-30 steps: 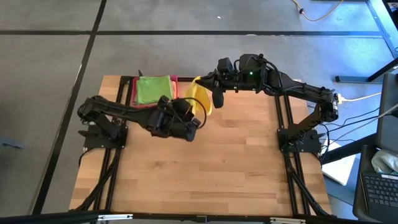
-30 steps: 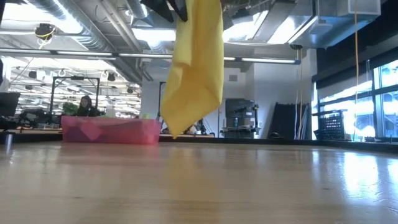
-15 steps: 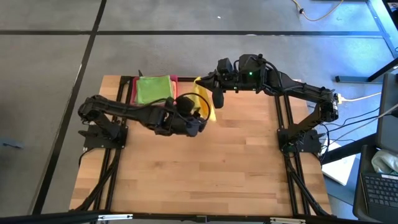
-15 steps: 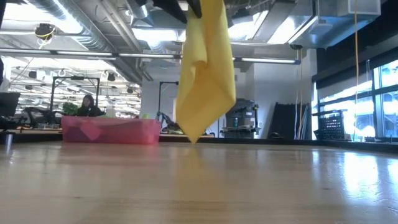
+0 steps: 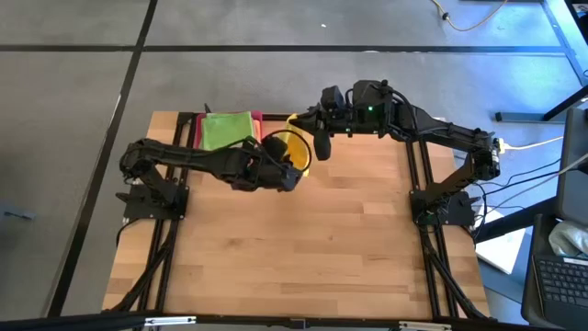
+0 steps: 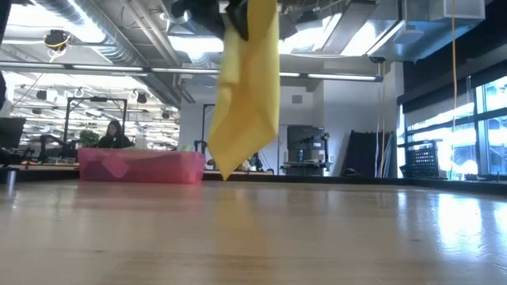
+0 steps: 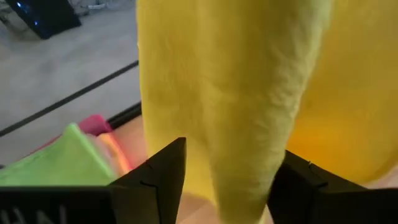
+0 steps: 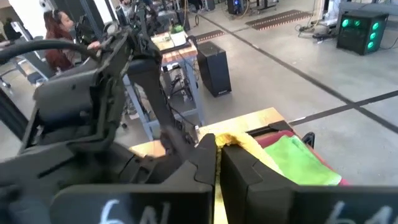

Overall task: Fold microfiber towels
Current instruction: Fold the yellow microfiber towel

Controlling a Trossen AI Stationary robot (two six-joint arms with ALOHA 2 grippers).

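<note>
The right gripper (image 5: 296, 119) is clamped on the top edge of a yellow towel (image 6: 244, 87), which hangs clear above the table (image 5: 303, 248). Since the previous frames, the left gripper (image 5: 292, 175) has moved only slightly beside the towel; its fingers (image 7: 163, 173) stand spread on either side of the hanging cloth. The towel's lower tip has swung sideways. A green towel (image 5: 226, 130) remains on the pink tray (image 6: 141, 167) at the far edge.
</note>
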